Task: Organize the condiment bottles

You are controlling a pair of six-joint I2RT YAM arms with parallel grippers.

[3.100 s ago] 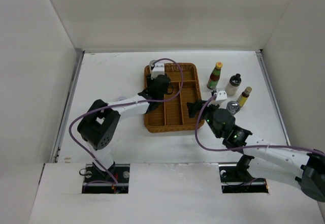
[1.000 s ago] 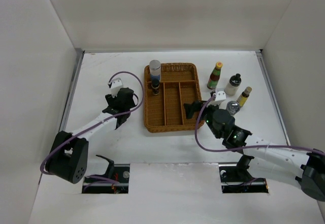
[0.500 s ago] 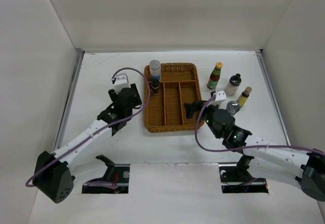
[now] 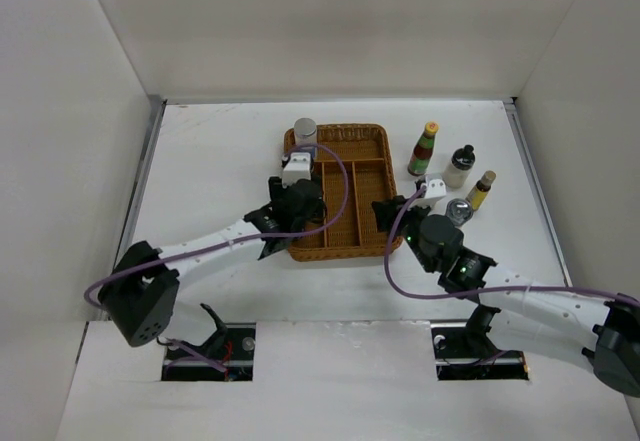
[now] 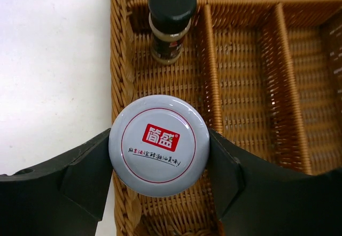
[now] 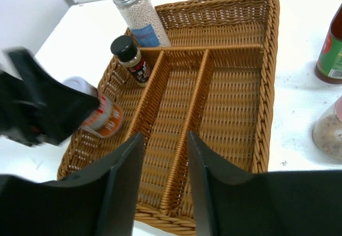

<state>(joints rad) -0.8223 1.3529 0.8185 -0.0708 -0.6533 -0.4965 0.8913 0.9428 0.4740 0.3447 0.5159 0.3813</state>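
Your left gripper clamps the white-lidded jar at lower centre, over the left edge of the woven tray; your right gripper hangs over the tray's right edge, jaws parted, empty.

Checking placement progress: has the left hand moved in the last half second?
Yes. The left hand, shut on a jar, has moved right, from beside the tray to over its left side.

A brown woven divided tray sits mid-table. A silver-capped bead jar stands in its far-left corner. Just before it in the left lane is a black-capped spice bottle, with a white-lidded jar nearer. A yellow-capped red-green bottle stands right of the tray.
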